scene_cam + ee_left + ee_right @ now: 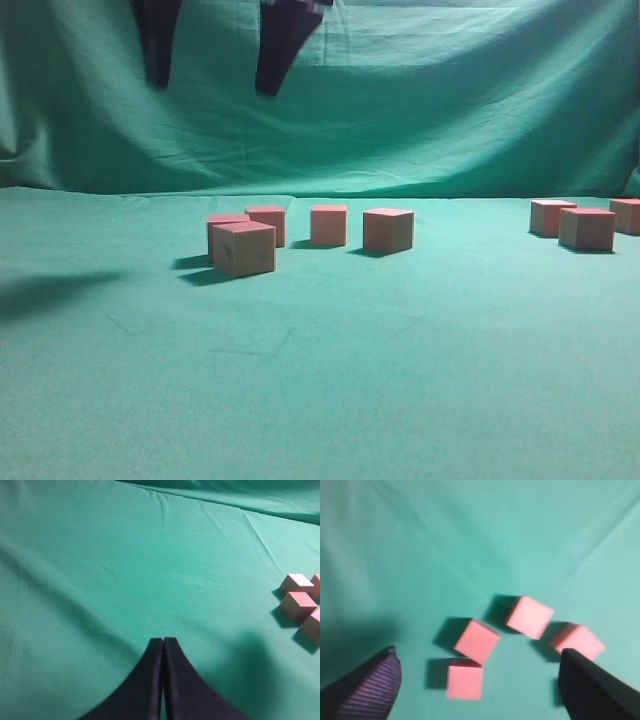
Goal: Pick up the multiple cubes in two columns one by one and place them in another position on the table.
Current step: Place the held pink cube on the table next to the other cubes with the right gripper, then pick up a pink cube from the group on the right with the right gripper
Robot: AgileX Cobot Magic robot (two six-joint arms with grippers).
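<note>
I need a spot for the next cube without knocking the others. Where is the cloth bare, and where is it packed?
Bare: the table's whole near strip in front of both groups, the left side beyond the nearest cube, and the gap between the middle cubes and the right-edge cubes. Crowded: the middle group, closely spaced, and the right-edge group, overlapping in view.

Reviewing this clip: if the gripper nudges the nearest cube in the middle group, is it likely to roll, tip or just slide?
The nearest cube would probably slide or twist, not roll: it sits flat on a full face. It looks rigid and matte, so likely easy to pinch. The wrinkled cloth table might catch an edge and tip it.
</note>
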